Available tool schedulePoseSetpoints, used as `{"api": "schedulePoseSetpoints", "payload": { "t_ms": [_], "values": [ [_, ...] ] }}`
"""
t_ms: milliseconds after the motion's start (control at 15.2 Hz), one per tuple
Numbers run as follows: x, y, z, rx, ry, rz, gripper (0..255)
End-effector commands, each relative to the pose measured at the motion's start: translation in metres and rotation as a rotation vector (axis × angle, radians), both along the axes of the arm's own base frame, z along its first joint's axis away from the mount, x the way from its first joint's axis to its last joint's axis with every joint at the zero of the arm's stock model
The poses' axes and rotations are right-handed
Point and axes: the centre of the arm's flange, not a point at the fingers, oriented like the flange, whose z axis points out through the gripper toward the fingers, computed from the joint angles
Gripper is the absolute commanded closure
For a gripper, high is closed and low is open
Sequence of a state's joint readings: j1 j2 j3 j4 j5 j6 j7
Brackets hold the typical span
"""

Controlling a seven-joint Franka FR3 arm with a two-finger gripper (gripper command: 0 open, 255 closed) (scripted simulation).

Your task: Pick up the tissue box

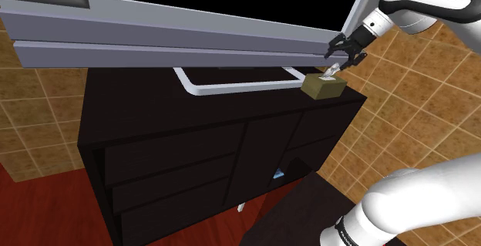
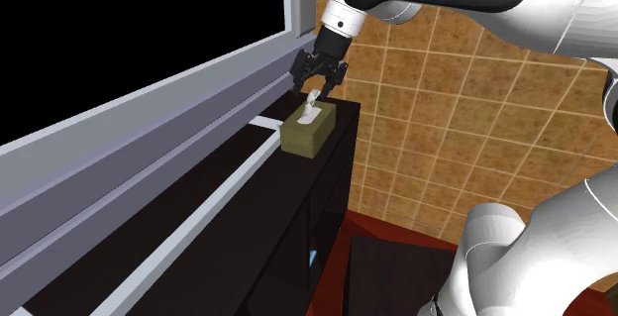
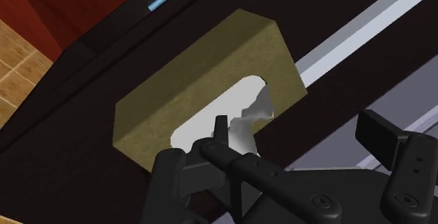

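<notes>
Carefully: my tool [image 2: 317,88], spread apart, hangs at twelve o'clock above the tissue box [image 2: 307,134]; closing here may pinch only the tissue [image 2: 311,105].

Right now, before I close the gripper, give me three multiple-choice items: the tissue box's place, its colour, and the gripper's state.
1. Where is the tissue box?
A. on the floor
B. on the cabinet top
C. inside a drawer

2. What colour is the box?
A. olive-brown
B. bright blue
C. red

3. What is the gripper doing?
A. shut on the box
B. open, above the box
C. shut, down at the floor

Answers:
1. B: the box sits at the dark top's corner.
2. A: its sides show olive-brown in every view.
3. B: the fingers stand apart over the box, clasping nothing.
</notes>
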State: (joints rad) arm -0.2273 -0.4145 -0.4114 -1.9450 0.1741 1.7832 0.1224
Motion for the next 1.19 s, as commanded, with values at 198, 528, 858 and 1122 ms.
{"api": "schedulePoseSetpoints", "payload": {
  "t_ms": [198,528,858,1122],
  "values": [
    [-0.002,-0.005,-0.025,0.008,-0.004,-0.013,0],
    [-0.002,-0.004,-0.039,0.007,-0.004,-0.013,255],
    [-0.002,-0.003,-0.038,0.007,-0.004,-0.013,255],
    [-0.002,-0.005,-0.039,0.008,-0.004,-0.013,255]
  ]
}}
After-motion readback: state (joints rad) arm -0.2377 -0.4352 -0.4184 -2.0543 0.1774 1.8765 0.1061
